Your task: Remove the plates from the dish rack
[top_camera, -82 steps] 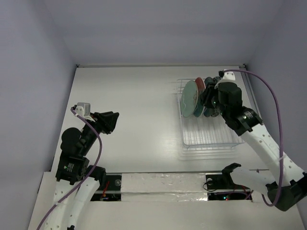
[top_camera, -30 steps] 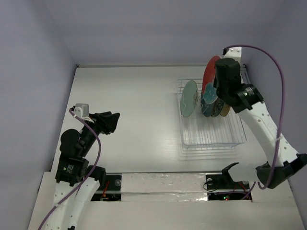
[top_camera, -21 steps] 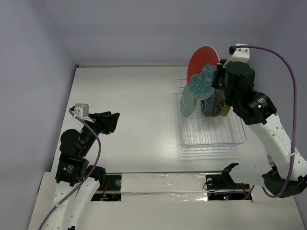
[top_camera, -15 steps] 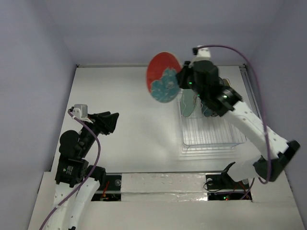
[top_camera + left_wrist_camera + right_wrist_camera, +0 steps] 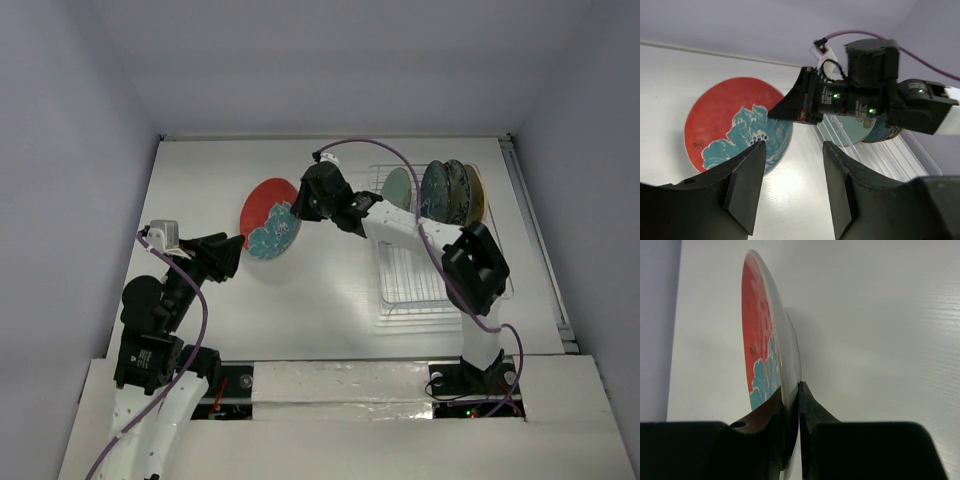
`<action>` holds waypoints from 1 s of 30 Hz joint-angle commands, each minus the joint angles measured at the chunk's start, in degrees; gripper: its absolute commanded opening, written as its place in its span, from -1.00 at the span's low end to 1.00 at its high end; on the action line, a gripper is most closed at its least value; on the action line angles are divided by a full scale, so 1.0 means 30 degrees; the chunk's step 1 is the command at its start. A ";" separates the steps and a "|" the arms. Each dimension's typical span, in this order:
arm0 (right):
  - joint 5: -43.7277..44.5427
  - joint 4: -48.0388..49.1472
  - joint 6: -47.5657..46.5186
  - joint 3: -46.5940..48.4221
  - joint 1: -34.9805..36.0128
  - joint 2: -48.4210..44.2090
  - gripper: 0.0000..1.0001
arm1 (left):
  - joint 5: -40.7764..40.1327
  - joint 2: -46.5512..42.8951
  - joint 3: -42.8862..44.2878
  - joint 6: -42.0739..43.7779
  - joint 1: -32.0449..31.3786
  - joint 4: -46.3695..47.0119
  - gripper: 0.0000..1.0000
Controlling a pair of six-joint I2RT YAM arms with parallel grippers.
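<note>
My right gripper (image 5: 300,207) is shut on the rim of the red plate (image 5: 268,218), which has a teal flower. It holds the plate on edge over the middle left of the table. The right wrist view shows the plate edge-on (image 5: 757,340) between the fingers of the right gripper (image 5: 791,387). My left gripper (image 5: 232,250) is open and empty, just left of the plate, facing the plate (image 5: 725,120). The white wire dish rack (image 5: 440,285) at the right holds a mint green plate (image 5: 398,188), a teal plate (image 5: 436,192), a blue-white plate (image 5: 457,192) and a tan-yellow plate (image 5: 475,195).
The right arm stretches leftward from the rack across the table's middle. The near part of the rack (image 5: 875,155) is bare wire. Purple cables loop off both arms. Grey walls close in the table at the back and both sides.
My right gripper lifted the red plate up out of the rack and swung it left across the table, down next to the left gripper. The left arm barely moved.
</note>
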 commanded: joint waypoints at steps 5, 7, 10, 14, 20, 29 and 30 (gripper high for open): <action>0.0116 0.6290 0.2726 0.0351 0.0173 0.0627 -1.00 | 0.0056 -0.0126 -0.0274 -0.0191 0.0099 0.0668 -0.07; 0.0437 0.6465 0.3047 -0.0060 0.0173 0.0894 -1.00 | 0.0027 -0.0097 -0.0303 -0.0191 0.0099 0.0697 -0.07; 0.0672 0.7139 0.3371 -0.1203 0.0173 0.1158 -1.00 | 0.0027 -0.0038 -0.0303 -0.0191 0.0099 0.0669 -0.07; 0.0907 0.7257 0.3430 -0.2052 0.0173 0.1481 -1.00 | 0.0085 -0.0009 -0.0303 -0.0191 0.0099 0.0668 -0.07; 0.1258 0.7550 0.3576 -0.3576 0.0173 0.1599 -0.44 | 0.0056 -0.0009 -0.0303 -0.0162 0.0099 0.0697 -0.07; 0.1610 0.7814 0.3196 -0.5364 0.0173 0.1773 0.33 | 0.0057 -0.0009 -0.0332 -0.0220 0.0099 0.0726 -0.07; 0.1610 0.7756 0.3195 -0.5394 0.0173 0.1832 0.34 | 0.0085 -0.0009 -0.0332 -0.0220 0.0099 0.0698 -0.07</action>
